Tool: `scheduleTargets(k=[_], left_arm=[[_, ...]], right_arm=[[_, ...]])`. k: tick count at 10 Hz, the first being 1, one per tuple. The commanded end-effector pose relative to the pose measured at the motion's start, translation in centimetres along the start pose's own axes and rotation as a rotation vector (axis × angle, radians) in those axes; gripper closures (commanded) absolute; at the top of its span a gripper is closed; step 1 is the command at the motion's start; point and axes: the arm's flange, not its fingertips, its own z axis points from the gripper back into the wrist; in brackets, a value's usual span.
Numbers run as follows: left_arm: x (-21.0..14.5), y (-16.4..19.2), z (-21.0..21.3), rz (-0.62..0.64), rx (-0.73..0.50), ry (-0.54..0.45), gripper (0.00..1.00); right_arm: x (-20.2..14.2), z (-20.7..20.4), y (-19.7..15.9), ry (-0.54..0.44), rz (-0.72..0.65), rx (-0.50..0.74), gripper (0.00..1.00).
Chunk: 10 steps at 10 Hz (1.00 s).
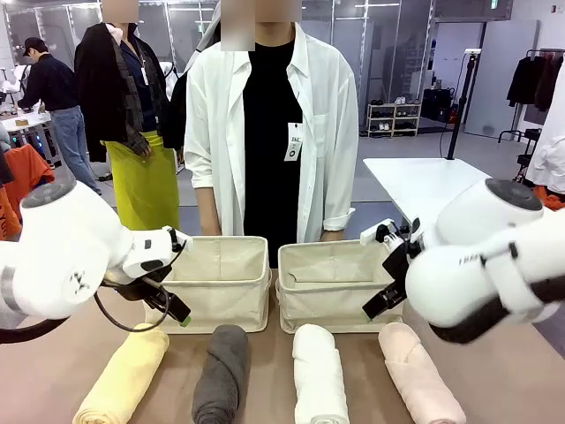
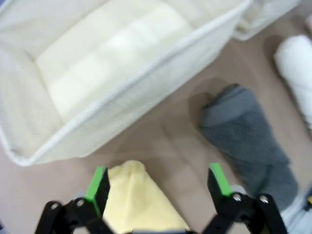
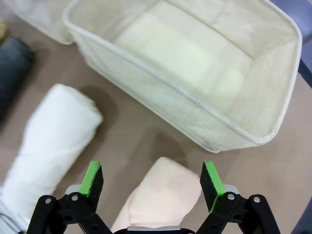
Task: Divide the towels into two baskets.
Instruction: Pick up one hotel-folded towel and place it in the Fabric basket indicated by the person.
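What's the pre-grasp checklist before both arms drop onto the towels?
1. left tool open: ok, jaws wide.
2. left tool lined up on pale yellow towel: ok, roll end sits between the fingers.
3. right tool open over pale pink towel: ok.
4. neighbours clear: ok, dark grey towel and white towel lie apart from the targets.
5. left basket and right basket empty: ok.
6. hands of the person clear of baskets: cannot tell, hidden behind them.
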Motion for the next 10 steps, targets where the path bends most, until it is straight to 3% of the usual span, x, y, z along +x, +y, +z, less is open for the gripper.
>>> scheduleTargets(k=[1,4,6,8,10], left_arm=[[0.0,4.1,3.0,0.038,-0.206,0.055,0.0],[-1.7,8.1,3.7,0.135,-0.656,0.014,0.0],[-5.5,11.7,4.0,0.174,-0.95,-0.092,0.0],[-12.0,16.5,4.4,0.33,-1.053,-0.252,0.0],[-17.6,21.0,6.5,0.446,-1.065,-0.389,0.0]], right_arm=[[0.0,2.2,-3.3,0.031,-0.027,0.125,0.0],[-1.3,3.9,-6.6,-0.011,-0.176,0.456,0.0],[-5.1,4.8,-10.5,-0.088,-0.373,0.721,0.0],[-11.4,5.8,-15.0,-0.227,-0.567,0.845,0.0],[-17.1,7.6,-18.8,-0.32,-0.736,0.82,0.0]])
